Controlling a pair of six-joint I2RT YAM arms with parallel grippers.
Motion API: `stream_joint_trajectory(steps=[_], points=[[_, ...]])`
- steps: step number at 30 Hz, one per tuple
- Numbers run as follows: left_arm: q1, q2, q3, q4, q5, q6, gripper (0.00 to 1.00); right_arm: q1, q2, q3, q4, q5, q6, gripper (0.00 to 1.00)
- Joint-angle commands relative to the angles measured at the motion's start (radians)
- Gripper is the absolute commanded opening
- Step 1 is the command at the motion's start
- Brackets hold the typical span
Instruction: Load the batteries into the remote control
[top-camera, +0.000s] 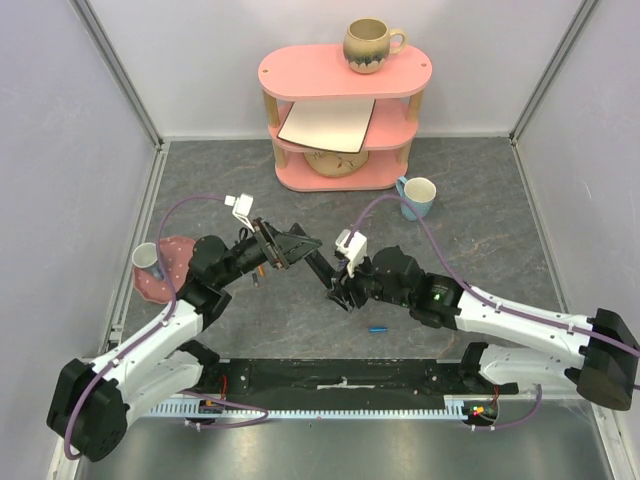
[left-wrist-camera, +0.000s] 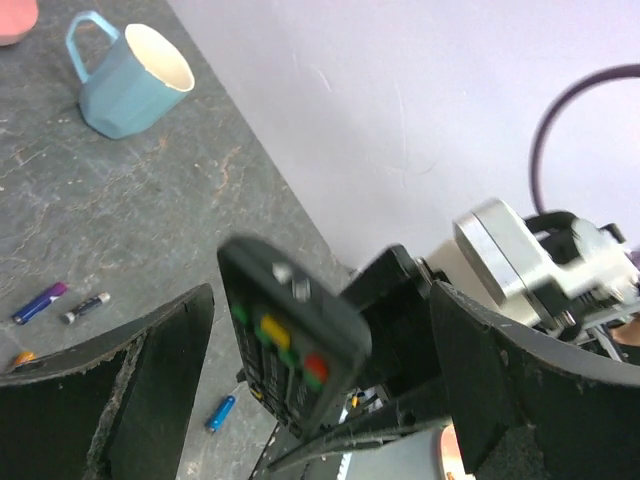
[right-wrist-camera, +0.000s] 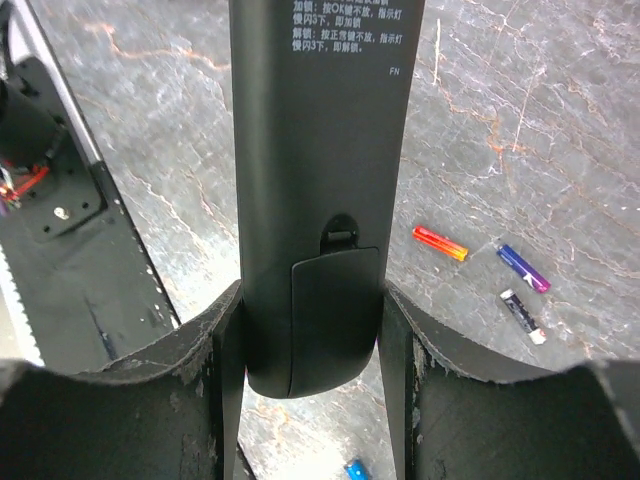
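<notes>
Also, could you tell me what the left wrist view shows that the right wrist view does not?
Only the left wrist view: the remote control from its button side, with coloured keys; the blue mug; and the left gripper open, its fingers clear of the remote.
Only the right wrist view: the remote's back, with the battery cover closed and printed text above it, and the right gripper clamped on its sides.
Both: the remote, the loose batteries and the small blue cylinder.
</notes>
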Motion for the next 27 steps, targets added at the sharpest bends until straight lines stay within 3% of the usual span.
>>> stream_joint_trajectory(steps=[1,7,13,23,27], points=[[-0.002,0.009,0.075,-0.145,0.022,0.106,0.93,0.071,0.021,0.086,-0.054,0.206,-0.117,0.0],[-0.003,0.003,0.108,-0.32,-0.004,0.19,0.78,0.128,0.052,0.114,-0.059,0.301,-0.138,0.0],[-0.017,-0.011,0.094,-0.395,-0.027,0.198,0.59,0.188,0.096,0.132,-0.05,0.461,-0.181,0.0],[-0.1,-0.036,0.046,-0.377,-0.203,0.138,0.44,0.266,0.154,0.152,-0.013,0.692,-0.194,0.0],[-0.138,-0.022,0.042,-0.366,-0.256,0.132,0.41,0.28,0.177,0.16,-0.01,0.697,-0.194,0.0]])
